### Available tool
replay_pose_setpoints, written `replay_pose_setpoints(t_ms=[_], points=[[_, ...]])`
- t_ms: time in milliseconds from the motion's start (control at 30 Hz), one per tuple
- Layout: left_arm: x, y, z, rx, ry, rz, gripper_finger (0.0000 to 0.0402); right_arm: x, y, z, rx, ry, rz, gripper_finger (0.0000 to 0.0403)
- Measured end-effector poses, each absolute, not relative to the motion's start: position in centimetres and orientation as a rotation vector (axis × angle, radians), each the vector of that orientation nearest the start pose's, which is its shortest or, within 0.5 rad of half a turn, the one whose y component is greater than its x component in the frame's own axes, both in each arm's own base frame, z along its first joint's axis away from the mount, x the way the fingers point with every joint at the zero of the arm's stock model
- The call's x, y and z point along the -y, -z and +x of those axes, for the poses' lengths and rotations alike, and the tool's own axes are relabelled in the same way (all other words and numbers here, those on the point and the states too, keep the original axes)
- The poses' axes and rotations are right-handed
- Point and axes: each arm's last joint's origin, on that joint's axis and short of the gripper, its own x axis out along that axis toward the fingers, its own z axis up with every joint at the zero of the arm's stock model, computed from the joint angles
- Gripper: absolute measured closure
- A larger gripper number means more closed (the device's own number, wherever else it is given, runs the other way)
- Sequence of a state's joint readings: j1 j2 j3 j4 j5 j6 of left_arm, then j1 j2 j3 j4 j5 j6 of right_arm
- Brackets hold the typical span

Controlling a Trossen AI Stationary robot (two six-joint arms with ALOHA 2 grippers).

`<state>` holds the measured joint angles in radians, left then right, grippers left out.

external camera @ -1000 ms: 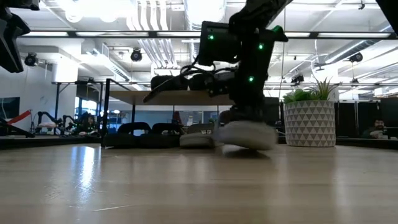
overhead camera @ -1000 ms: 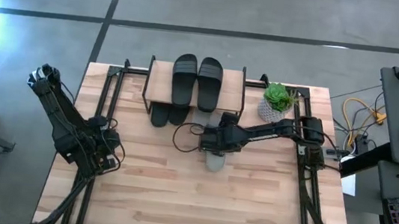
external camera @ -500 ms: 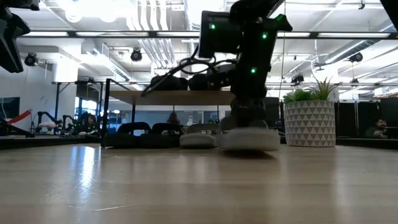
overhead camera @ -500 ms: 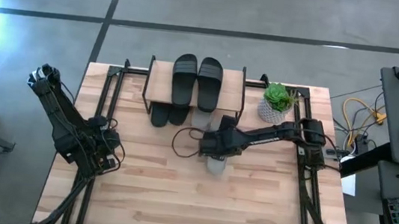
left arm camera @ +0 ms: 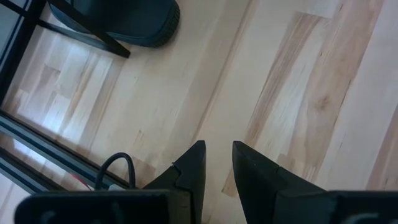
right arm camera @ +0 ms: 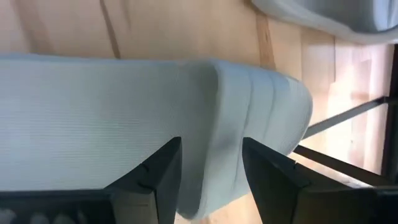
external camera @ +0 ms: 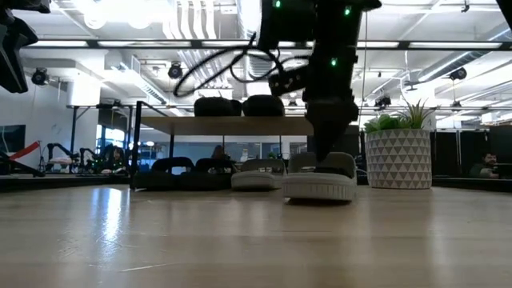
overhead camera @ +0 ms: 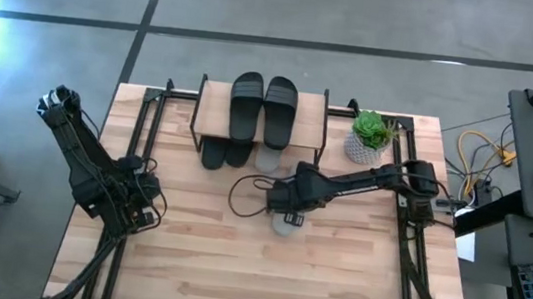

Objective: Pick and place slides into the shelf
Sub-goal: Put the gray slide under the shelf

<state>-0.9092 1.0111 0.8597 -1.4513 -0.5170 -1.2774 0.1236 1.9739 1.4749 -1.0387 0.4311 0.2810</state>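
The left gripper [overhead camera: 145, 218] rests at the table's [overhead camera: 203, 263] near-left over pale grained wood, its dark fingers [left arm camera: 189, 168] a narrow gap apart, holding nothing. Mid-table, the right gripper [overhead camera: 285, 210] stands over a pale grey-green slide [external camera: 320, 180] lying flat on the wood; its fingers [right arm camera: 155, 177] straddle the ribbed, rounded strap, still part open. Just beyond lies the second grey-green slide [external camera: 258, 176], at the shelf's [overhead camera: 212, 113] foot beside one black pair [overhead camera: 218, 151] under it. Another matte black pair [overhead camera: 262, 107] sits on the light board. A potted plant [overhead camera: 369, 136] stands right of it.
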Motion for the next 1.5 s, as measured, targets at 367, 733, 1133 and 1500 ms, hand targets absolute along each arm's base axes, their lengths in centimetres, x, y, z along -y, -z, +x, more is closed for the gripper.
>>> replay_pose_setpoints(t_ms=[367,733,1133,1500], points=[[9.2,-25.7,9.0,-1.097,-0.457,-0.062,0.0337,-3.4,-21.1,36.8,-1.338,0.595,-0.239,0.0243],[9.2,-25.7,9.0,-1.089,-0.462,-0.051,0.0337,-7.2,-21.0,32.9,-1.523,0.615,-0.024,0.0246],[9.2,-25.7,9.0,-1.086,-0.462,-0.052,0.0337,-7.7,-19.8,32.4,-1.268,0.915,0.440,0.0390],[9.3,-25.6,9.0,-1.104,-0.455,-0.065,0.0337,-4.4,-17.2,28.0,-0.998,0.977,0.855,0.0395]])
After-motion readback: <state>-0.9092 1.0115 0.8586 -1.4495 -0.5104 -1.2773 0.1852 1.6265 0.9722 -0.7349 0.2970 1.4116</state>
